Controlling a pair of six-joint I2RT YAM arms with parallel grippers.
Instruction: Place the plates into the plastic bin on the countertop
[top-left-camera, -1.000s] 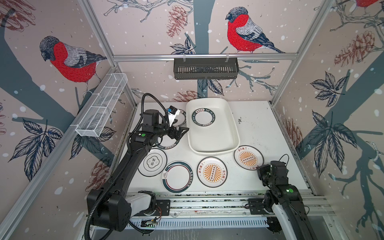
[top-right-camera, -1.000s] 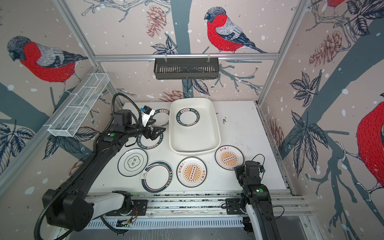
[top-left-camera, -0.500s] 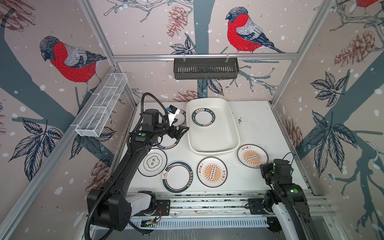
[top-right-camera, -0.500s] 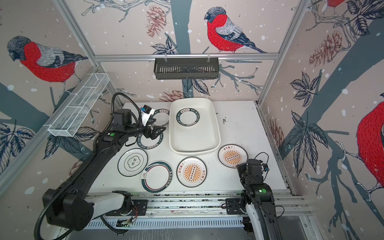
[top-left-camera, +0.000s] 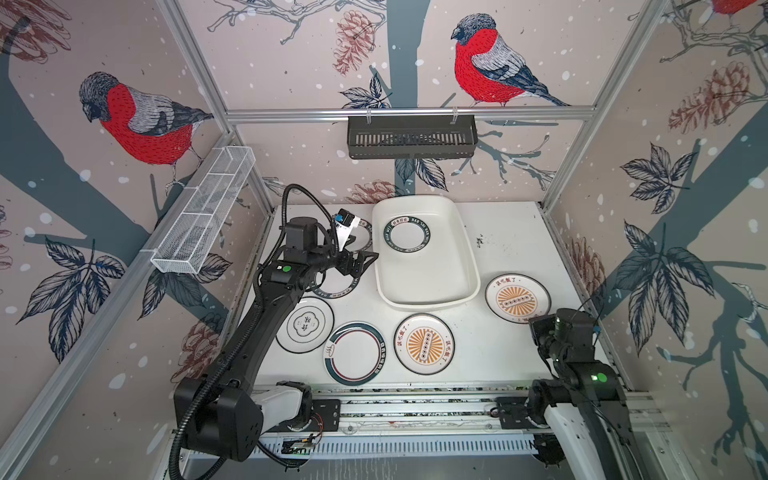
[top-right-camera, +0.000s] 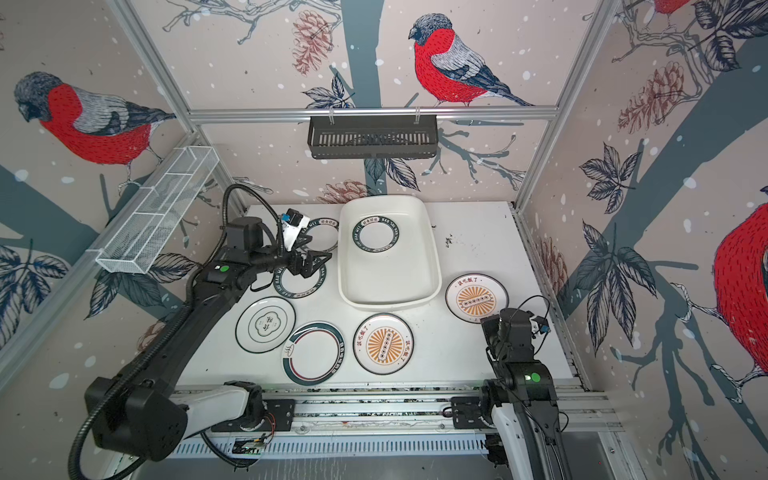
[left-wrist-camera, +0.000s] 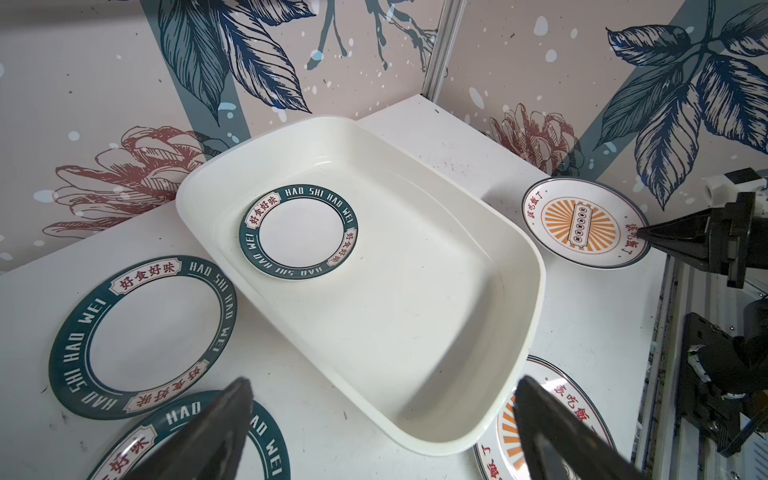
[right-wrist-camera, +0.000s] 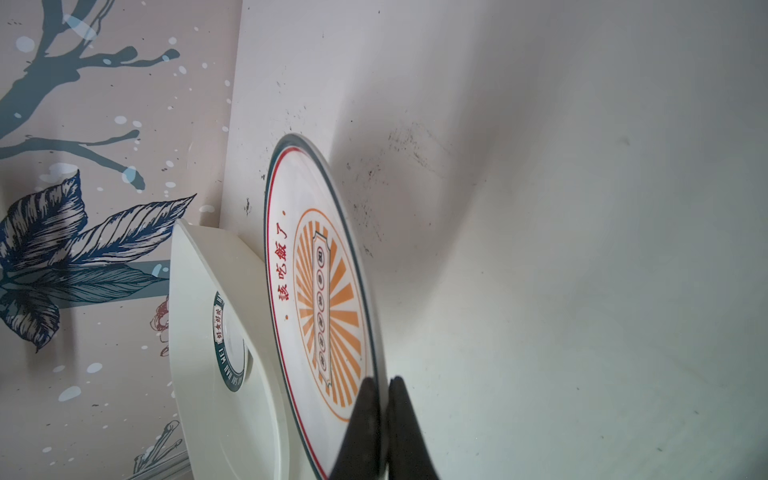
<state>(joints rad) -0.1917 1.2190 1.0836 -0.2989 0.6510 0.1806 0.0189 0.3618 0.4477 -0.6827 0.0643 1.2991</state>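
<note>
black basket (top-left-camera: 411, 137): hung at back | mesh tray (top-left-camera: 203, 216): at left, contents unclear

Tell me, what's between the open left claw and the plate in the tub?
Just the plastic bin's rim and side wall; the left gripper hangs outside it, shown in both top views.

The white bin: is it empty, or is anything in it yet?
Not empty. One teal-rimmed plate lies flat inside the plastic bin, toward its far end; the rest of its floor is bare.
</note>
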